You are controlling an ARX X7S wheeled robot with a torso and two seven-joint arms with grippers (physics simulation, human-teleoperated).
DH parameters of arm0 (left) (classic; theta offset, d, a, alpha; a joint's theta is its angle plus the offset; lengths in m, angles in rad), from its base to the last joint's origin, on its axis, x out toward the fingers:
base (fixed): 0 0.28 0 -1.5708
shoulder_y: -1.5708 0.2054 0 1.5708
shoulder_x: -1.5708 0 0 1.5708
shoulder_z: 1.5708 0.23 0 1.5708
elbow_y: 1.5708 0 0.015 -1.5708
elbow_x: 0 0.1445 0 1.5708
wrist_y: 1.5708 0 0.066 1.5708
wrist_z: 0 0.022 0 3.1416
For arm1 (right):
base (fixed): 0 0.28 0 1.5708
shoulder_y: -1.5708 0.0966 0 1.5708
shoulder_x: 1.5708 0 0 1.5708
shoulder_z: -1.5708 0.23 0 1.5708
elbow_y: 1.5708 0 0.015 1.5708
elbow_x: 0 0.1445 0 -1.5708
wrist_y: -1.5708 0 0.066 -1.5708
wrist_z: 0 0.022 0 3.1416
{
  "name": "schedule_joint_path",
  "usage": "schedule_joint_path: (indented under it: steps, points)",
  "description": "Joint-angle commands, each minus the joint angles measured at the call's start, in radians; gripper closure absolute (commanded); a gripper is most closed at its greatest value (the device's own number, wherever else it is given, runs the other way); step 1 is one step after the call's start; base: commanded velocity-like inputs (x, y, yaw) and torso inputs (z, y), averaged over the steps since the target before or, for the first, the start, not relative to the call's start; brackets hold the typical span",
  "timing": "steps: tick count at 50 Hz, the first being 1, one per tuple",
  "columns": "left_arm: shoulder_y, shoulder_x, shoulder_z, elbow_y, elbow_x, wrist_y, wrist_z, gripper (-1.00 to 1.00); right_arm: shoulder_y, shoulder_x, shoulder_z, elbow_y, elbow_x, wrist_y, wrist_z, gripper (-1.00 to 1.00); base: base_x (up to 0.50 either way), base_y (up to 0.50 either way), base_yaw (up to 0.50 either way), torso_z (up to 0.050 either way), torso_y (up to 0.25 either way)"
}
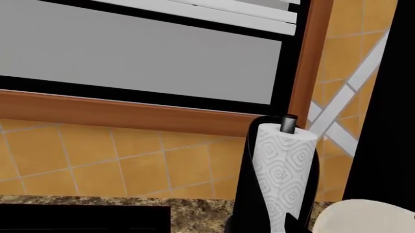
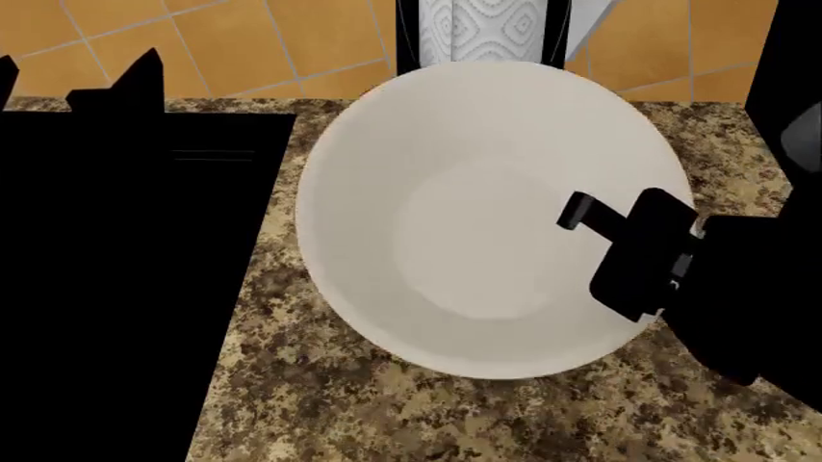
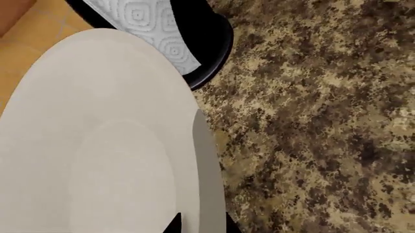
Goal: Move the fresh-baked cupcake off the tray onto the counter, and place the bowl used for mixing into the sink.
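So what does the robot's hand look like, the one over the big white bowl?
The right gripper is black and blocky, all flat faces and hard corners, on a thick black arm. One short dark finger sticks out, with a lighter grey face on its end. A small pale patch sits on the wrist. No cables show. The left gripper is partly in sight at the upper left.

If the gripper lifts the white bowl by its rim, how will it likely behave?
The bowl looks rigid, so it should not flex. Its smooth, glossy wall may slip between the fingers. Held at one side by the right gripper, this wide, deep bowl would probably tilt.
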Motion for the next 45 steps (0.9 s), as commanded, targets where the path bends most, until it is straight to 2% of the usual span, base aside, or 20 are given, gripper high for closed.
schedule_joint_path:
  steps: [1,9,13,19,45]
  points:
    - [0.000,-0.004,0.003,0.001,-0.007,0.008,-0.006,-1.00,0.148,0.017,0.079,-0.074,0.015,-0.019,0.043,1.00,0.00,0.00,0.00,0.000,0.000]
    - [-0.001,-0.008,0.008,0.002,-0.007,0.014,-0.009,-1.00,0.179,0.023,0.094,-0.118,-0.062,0.023,0.002,1.00,0.00,0.00,0.00,0.000,0.000]
    - [-0.002,-0.010,0.015,0.003,-0.004,0.016,-0.009,-1.00,0.173,0.028,0.102,-0.138,-0.159,0.033,-0.038,1.00,0.00,0.00,0.00,0.000,0.002]
    - [-0.001,-0.012,0.018,0.003,-0.002,0.025,-0.006,-1.00,0.196,0.019,0.083,-0.129,-0.186,0.068,-0.044,1.00,0.00,0.06,0.00,0.000,0.000]
    - [0.002,-0.024,0.029,0.005,-0.009,0.044,-0.009,-1.00,0.190,0.026,0.072,-0.128,-0.233,0.080,-0.063,1.00,0.09,0.49,0.00,0.000,0.000]
